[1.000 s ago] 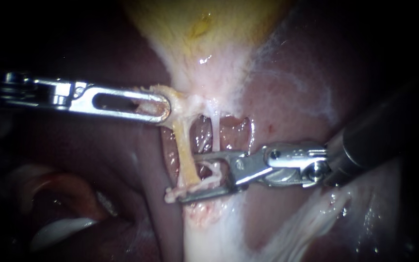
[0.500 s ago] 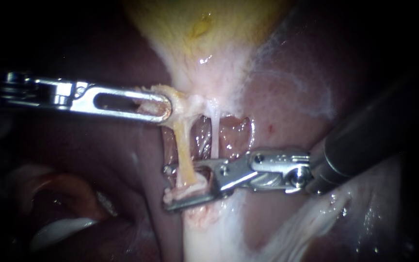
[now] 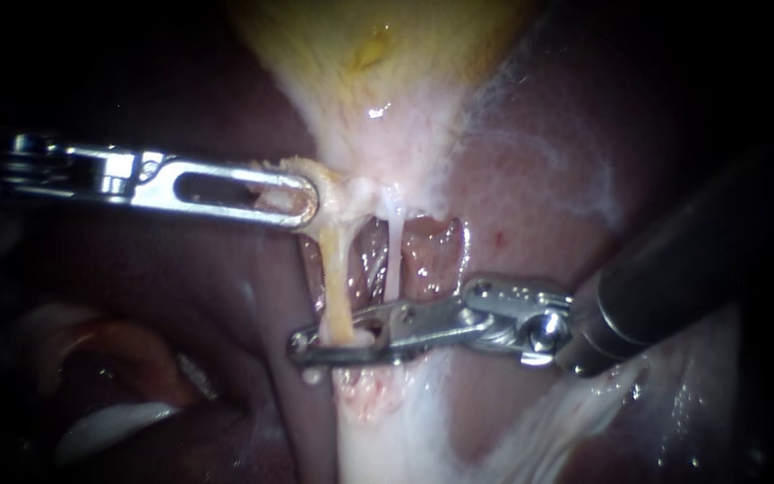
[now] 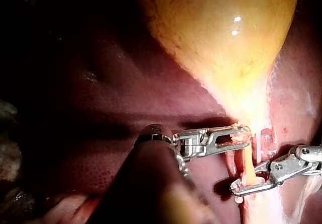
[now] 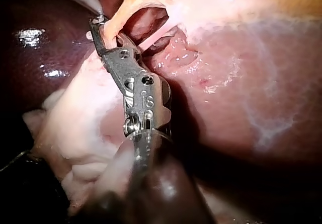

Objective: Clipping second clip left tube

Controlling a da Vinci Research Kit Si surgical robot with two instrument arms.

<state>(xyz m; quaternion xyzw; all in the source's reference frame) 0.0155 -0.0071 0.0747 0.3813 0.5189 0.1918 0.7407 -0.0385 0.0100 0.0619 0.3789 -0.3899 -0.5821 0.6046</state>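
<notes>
Right instrument point(image 3: 338, 342), a dark shaft ending in two narrow silver metal jaws: the jaws are drawn together across the left tube point(image 3: 337, 278), a thin yellowish cord of tissue. One jaw lies on each side of the cord, both touch it, and it is pinched near its lower end. The jaw tips reach just past the cord on the side away from the shaft. The right wrist view confirms this, with the cord passing between the jaws close to their tips.

Under the jaws lies a broad pale white stalk of tissue point(image 3: 387, 421).

Beside the left tube, on the shaft side of the clamped spot, runs the right tube point(image 3: 393, 255), a thinner whitish strand. It is apart from the left tube and outside the grip, behind the jaws.

Left instrument point(image 3: 308, 199), silver metal with long slotted jaws: the jaws are clamped on the pale neck of the gallbladder point(image 3: 378, 81), a yellow, glossy, tapering sac. The grip sits where the left tube's upper end joins the neck. It is well apart from the right instrument's jaws, and the cord is taut between the two.

Behind all of this is the dark red-brown liver point(image 3: 530, 206), smooth and wet.
</notes>
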